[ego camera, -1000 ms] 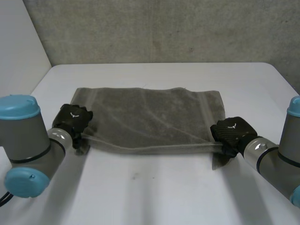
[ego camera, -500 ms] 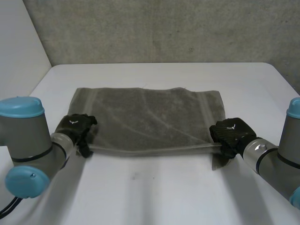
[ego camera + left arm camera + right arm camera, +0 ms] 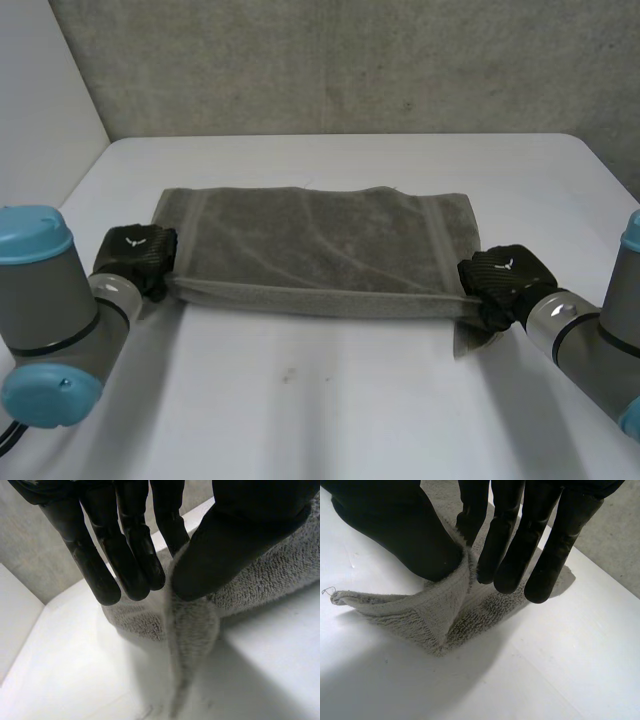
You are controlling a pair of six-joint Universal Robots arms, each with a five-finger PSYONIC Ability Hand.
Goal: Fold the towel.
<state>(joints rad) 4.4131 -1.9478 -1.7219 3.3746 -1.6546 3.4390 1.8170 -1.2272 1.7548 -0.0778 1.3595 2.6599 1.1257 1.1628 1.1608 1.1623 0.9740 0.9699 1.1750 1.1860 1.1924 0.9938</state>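
1. Closest in, two arms with grey joints and light-blue caps reach inward over the smooth white tabletop [image 3: 330,400]. The left arm [image 3: 50,300] and the right arm [image 3: 590,345] both sit low.
2. The black, matte left hand [image 3: 135,258] sits back-upward at the near left corner of the grey-brown rectangular terry towel [image 3: 320,240]. In the left wrist view its thumb [image 3: 240,535] presses a ridge of cloth against the straight fingers [image 3: 130,555], pinching it. A narrow tail of cloth hangs below the pinch down to the table.
3. The black right hand [image 3: 505,280] is at the near right corner. Its thumb [image 3: 395,525] and straight fingers [image 3: 505,540] are closed on a fold of towel. Below them the corner droops onto the table as a pointed flap (a loose thread [image 3: 327,590] curls at its tip).
4. Between the two hands the towel's near edge runs as a straight, taut band, raised off the table.
5. Beyond that edge the towel lies spread on the middle of the table. Its pile is looped and nubbly, creased by faint diagonal lines, and a flatter woven stripe crosses it near each short end.
6. The far edge lies flat, well apart from the table's rear edge.
7. Behind the table stands a rough, mottled grey wall [image 3: 350,60], with a plain white panel [image 3: 40,90] at the left.
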